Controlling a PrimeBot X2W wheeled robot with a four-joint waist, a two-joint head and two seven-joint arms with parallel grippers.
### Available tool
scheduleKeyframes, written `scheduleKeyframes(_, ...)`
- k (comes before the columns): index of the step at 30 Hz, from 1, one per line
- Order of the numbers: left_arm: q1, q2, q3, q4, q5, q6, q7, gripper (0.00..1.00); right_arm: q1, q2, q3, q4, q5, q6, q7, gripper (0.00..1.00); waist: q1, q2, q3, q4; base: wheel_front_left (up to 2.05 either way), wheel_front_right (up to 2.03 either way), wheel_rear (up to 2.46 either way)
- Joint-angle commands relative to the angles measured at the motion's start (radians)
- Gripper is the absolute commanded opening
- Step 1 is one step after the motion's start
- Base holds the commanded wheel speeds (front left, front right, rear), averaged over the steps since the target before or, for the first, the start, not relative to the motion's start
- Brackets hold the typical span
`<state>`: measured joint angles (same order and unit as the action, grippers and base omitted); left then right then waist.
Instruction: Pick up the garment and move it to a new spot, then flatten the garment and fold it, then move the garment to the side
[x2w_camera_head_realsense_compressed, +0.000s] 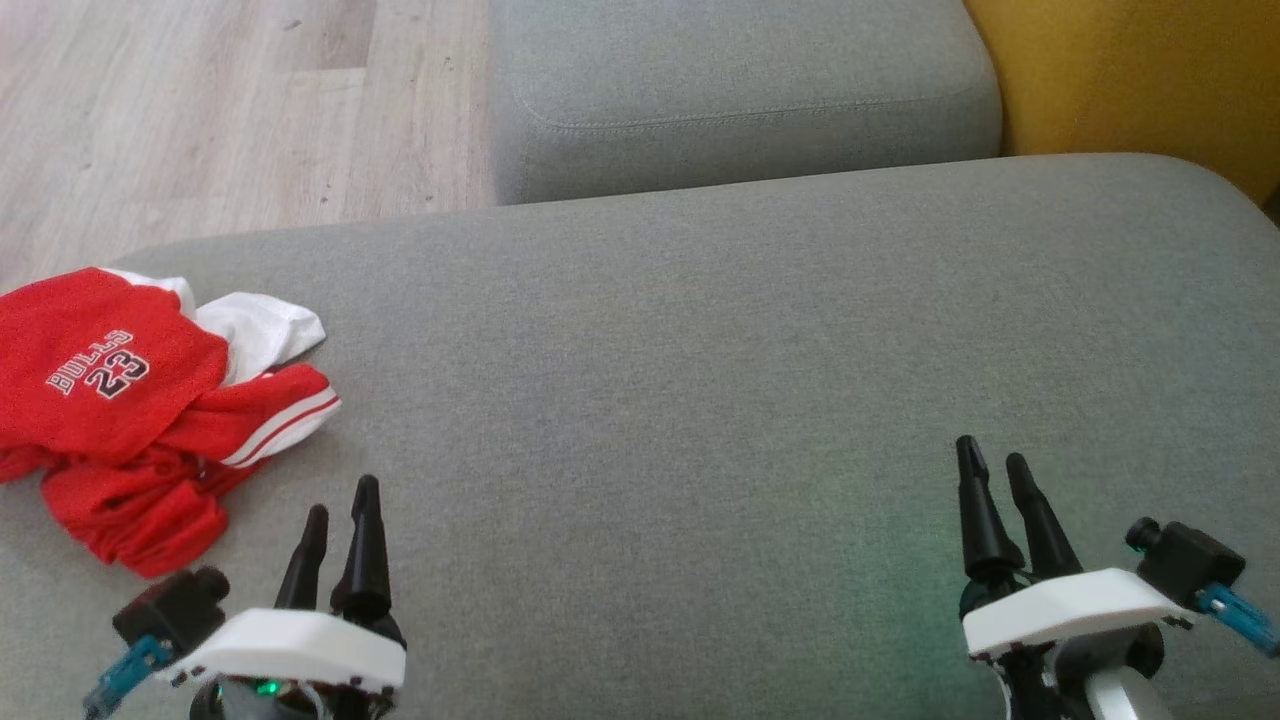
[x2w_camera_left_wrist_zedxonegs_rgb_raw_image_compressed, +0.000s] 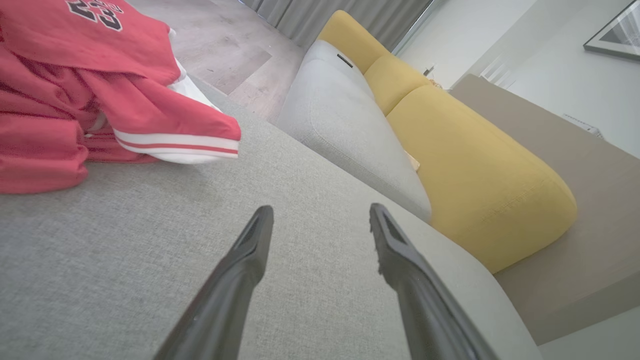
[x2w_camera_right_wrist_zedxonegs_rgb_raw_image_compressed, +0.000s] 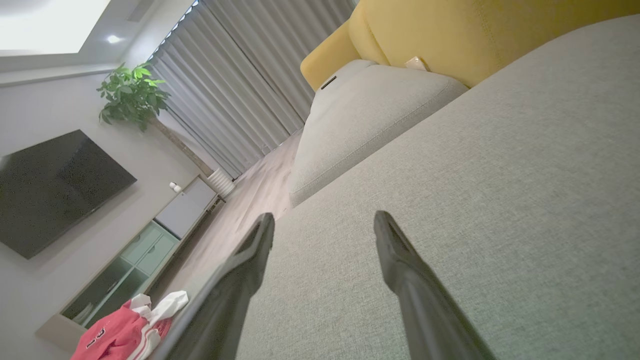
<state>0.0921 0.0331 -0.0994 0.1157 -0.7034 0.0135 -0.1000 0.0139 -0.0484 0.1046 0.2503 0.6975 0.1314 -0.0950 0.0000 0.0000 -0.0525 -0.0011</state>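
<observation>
You've got the crumpled red-and-white jersey garment (x2w_camera_head_realsense_compressed: 130, 410), printed "BULLS 23", lying in a heap at the far left edge of the broad grey fabric sofa seat (x2w_camera_head_realsense_compressed: 700, 400), one white-striped sleeve flopped out toward the middle. Your left gripper (x2w_camera_head_realsense_compressed: 343, 497) sits low at the near left, just beside the heap but apart from it. The left wrist view shows its two long dark fingers (x2w_camera_left_wrist_zedxonegs_rgb_raw_image_compressed: 240, 270) spread with bare grey fabric between them and nothing held, and the jersey up at that view's upper left. Your right gripper (x2w_camera_head_realsense_compressed: 991, 451) is at the near right, well apart from the garment, with all that open grey seat in between. It's also parted and empty, pointing along the cushion in the right wrist view, where the red heap shows small at the lower left. Beyond the seat you have a second grey cushion (x2w_camera_head_realsense_compressed: 740, 90), a mustard-yellow backrest (x2w_camera_head_realsense_compressed: 1130, 80) at the upper right, and pale wooden floor (x2w_camera_head_realsense_compressed: 200, 110) at the upper left.
</observation>
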Motion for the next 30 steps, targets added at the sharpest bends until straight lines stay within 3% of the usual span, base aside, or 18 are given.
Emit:
scheduleKeyframes(1,-0.023,0.014,0.013,-0.043,0.035,0.008,-0.013,1.00,-0.023,-0.015,0.023,-0.036,-0.037,0.000,-0.016,1.00,0.0000,0.0000,-0.001,0.000,0.00,0.00,0.00)
scheduleKeyframes(30,0.010,0.019,-0.043,-0.105,0.404,0.056,-0.095,1.00,-0.013,-0.003,0.060,-0.038,-0.396,-0.001,-0.099,1.00,0.0000,0.0000,-0.018,0.004,0.00,0.00,0.00)
